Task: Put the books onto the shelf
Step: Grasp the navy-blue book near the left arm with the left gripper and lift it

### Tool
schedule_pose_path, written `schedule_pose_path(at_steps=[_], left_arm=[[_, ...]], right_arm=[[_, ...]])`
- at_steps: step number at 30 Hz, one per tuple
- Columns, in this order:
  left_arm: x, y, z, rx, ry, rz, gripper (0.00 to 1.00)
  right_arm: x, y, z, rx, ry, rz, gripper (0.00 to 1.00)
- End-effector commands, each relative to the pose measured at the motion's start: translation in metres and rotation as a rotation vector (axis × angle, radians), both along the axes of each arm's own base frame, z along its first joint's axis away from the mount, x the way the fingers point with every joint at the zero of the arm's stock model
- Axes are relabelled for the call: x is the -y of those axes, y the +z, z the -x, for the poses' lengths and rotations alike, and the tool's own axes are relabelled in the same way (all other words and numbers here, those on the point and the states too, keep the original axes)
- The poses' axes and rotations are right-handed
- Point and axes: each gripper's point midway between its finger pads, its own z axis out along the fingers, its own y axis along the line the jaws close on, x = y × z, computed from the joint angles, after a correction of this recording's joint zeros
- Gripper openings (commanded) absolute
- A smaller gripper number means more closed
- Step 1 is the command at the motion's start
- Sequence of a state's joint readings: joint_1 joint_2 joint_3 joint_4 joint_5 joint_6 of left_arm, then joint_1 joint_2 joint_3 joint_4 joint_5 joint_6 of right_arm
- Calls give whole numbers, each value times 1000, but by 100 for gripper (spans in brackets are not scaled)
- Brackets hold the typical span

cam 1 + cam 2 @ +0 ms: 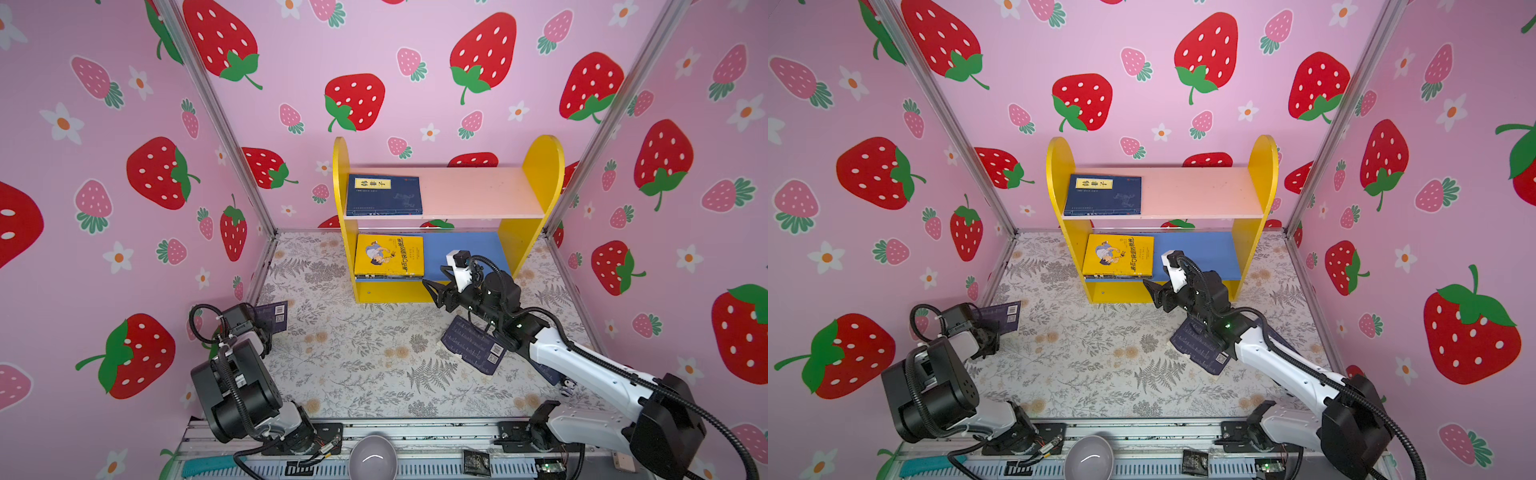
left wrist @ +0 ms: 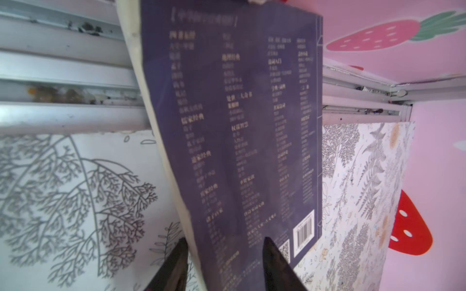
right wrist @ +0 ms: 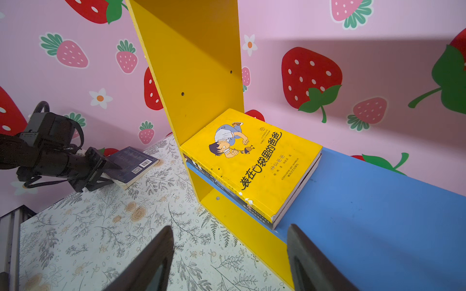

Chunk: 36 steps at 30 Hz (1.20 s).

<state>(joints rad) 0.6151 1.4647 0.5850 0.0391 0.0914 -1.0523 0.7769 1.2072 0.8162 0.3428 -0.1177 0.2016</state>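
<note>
Shelf (image 1: 540, 166) holds a navy book (image 1: 384, 195) flat on top, yellow book (image 1: 388, 255) stacked below; left book (image 1: 272, 316) and right book (image 1: 473, 347) on the table (image 1: 365, 365).

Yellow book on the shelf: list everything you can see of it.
The yellow book is a bright paperback with a cartoon boy in blue, a black Chinese title down the cover and white chips along the spine edge. It lies flat, face up, on top of a small stack of darker books. The stack sits on the shelf's blue lower board, at the end by the yellow side panel. Nothing rests on it.
</note>
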Motion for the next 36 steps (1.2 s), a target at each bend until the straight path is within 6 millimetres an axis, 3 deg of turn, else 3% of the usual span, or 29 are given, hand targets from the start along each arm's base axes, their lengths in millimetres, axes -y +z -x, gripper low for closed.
schedule_pose_path(at_steps=[1,4,11,25,29,32,36], left_arm=[[4,-18,13,-29,23,38,38],[0,-16,12,7,25,28,30],[-11,3,2,84,13,-36,0],[10,69,-4,227,-61,-75,0],[14,72,2,180,-65,-92,0],[19,74,-11,111,-163,-88,0],[35,78,-53,8,-358,-125,37]], right_arm=[[-8,15,-1,18,20,-34,72],[-10,15,-2,20,20,-30,72],[-12,11,-5,15,18,-18,72],[-18,7,-9,14,30,-5,71],[-21,6,-9,11,45,-5,71],[-23,4,-8,8,54,-1,72],[-24,3,-8,10,60,0,72]])
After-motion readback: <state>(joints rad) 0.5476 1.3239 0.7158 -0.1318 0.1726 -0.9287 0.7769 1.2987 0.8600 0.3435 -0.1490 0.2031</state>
